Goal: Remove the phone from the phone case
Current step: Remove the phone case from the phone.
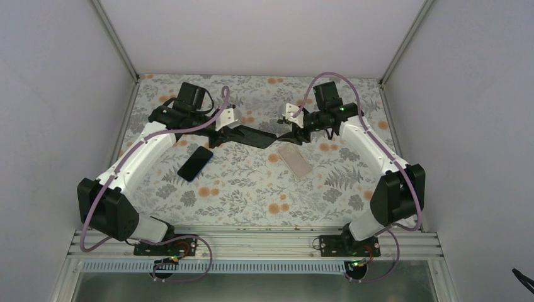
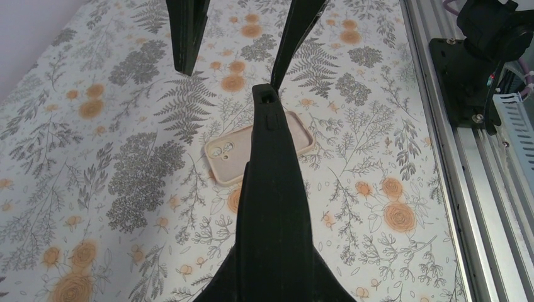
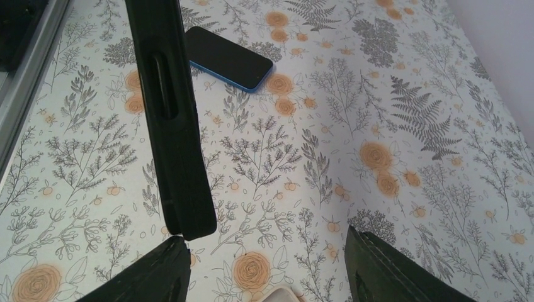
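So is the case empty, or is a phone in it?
Empty: the case lies flat on the table, its inside bare, while the left gripper holds the phone in the air, apart from it.

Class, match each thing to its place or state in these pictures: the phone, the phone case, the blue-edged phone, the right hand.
Things:
1. the phone
2. the phone case
3. the blue-edged phone
4. the right hand

Places or states:
a. lying empty on the table, right of middle
b. open, fingers wide apart
c. held above the table by the left hand
d. lying on the table's left side

Pairs: 1-c, 2-a, 3-d, 4-b
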Robot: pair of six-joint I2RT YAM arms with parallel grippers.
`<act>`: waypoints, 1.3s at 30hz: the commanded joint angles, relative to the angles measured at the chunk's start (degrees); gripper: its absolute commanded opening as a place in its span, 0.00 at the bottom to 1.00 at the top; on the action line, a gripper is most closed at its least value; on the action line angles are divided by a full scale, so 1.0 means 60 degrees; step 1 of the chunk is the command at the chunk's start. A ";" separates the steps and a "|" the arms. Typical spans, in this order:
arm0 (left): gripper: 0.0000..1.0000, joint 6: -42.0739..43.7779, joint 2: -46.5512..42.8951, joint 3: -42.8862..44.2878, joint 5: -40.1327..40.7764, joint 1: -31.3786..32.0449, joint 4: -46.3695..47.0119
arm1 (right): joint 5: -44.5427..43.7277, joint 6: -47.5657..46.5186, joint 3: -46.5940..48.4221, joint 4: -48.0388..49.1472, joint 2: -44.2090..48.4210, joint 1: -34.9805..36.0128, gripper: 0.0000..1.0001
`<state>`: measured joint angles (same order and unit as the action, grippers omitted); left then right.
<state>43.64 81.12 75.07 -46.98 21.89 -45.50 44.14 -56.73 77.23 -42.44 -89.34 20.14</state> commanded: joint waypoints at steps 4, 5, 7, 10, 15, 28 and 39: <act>0.02 -0.0064 -0.0322 0.0143 -0.0545 0.0031 0.0449 | 0.0084 0.0276 0.0348 0.0339 -0.0179 0.0068 0.63; 0.02 -0.0066 -0.0322 0.0152 -0.0568 0.0042 0.0436 | 0.0013 0.0328 0.0367 0.0384 -0.0194 0.0085 0.62; 0.02 -0.0062 -0.0322 0.0147 -0.0603 0.0065 0.0425 | -0.0063 0.0420 0.0373 0.0495 -0.0225 0.0101 0.62; 0.02 -0.0117 -0.0342 0.0145 -0.0671 0.0124 0.0389 | -0.0376 0.0798 0.0367 0.0983 -0.0252 0.0164 0.62; 0.02 -0.0124 -0.0424 0.0172 -0.0963 0.0271 0.0258 | -0.1478 0.1707 0.0680 0.2112 -0.0491 0.0285 0.61; 0.02 -0.0024 -0.0346 0.0186 -0.1539 0.0343 0.0098 | -0.0331 0.1186 0.2703 0.0357 -0.1799 0.1108 0.64; 0.02 -0.0476 -0.0435 0.0142 -0.1093 0.0364 0.0879 | 0.2722 -0.0868 0.4146 -0.3179 -0.2922 0.2267 0.65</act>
<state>41.60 80.34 75.09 -44.84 21.28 -48.45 42.48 -56.88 97.21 -54.89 -103.72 27.86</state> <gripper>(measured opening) 0.117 0.648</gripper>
